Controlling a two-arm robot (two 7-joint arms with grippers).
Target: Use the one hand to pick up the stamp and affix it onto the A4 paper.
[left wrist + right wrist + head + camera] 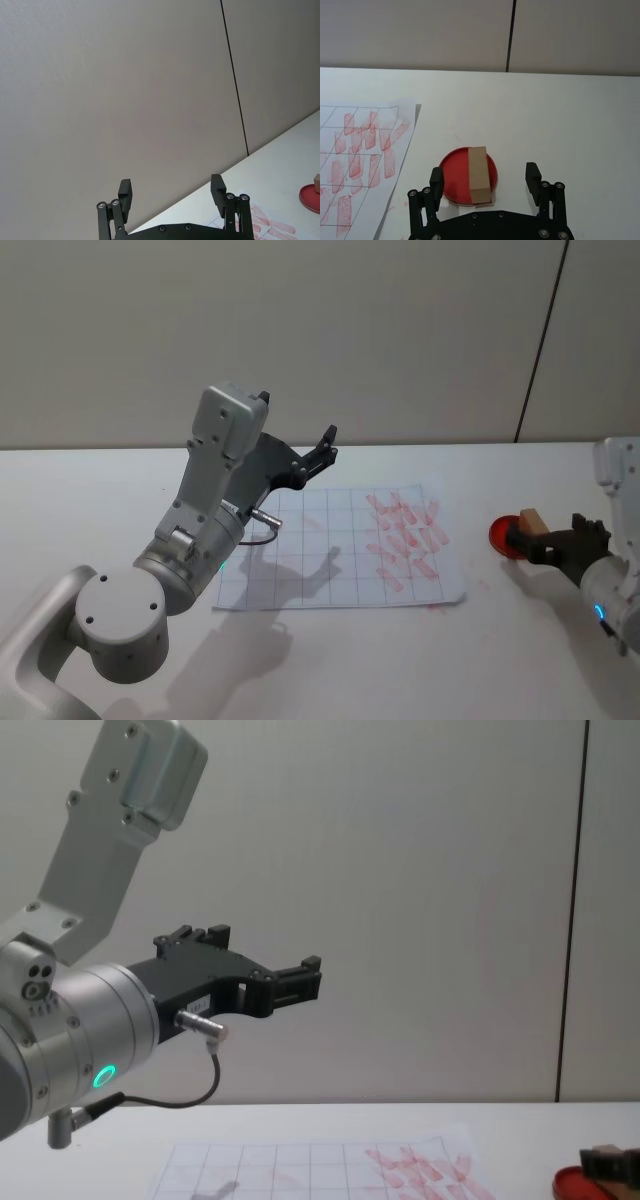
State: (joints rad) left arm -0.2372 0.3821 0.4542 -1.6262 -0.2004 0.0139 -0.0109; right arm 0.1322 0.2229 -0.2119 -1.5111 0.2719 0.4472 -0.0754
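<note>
Lying on the red ink pad (pixel 454 179), the stamp (pixel 478 170) sits right of the A4 paper (pixel 330 550). The right gripper (pixel 484 175) hovers at the pad, fingers apart either side of the stamp (not touching it). The left gripper (pixel 171 186) is raised above the paper, fingers apart.

The A4 paper (pixel 320 550) lies on the table (pixel 100 500); the ink pad (pixel 503 537) sits right of it (the stamp (pixel 530 521) on top). The right gripper (pixel 484 173) is just beside the pad.
</note>
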